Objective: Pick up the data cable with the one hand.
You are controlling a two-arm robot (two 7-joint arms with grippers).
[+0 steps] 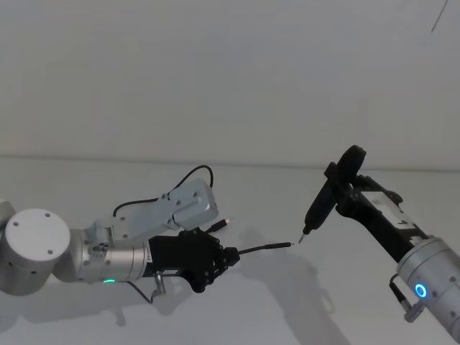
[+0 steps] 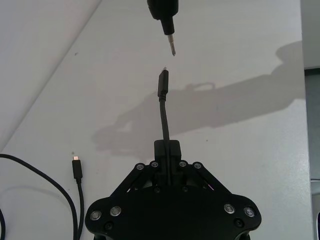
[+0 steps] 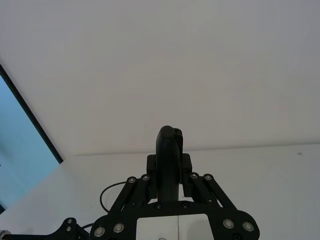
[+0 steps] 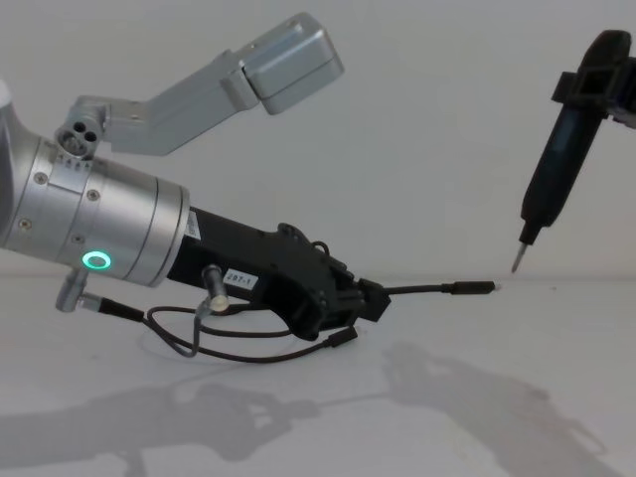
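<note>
The right gripper was closed on a slim black tool, with its fingers pressed against the tool's sides. A white label sat on the gripper's body. Beyond it, the white table ran to its far edge at a pale wall. A thin black cord curved beside the gripper's linkage.

data cable: black | left end effector: black, white label, silver cylinder with green ring light | right end effector: black, blue ring light | slim tool: black | tabletop: plain white
</note>
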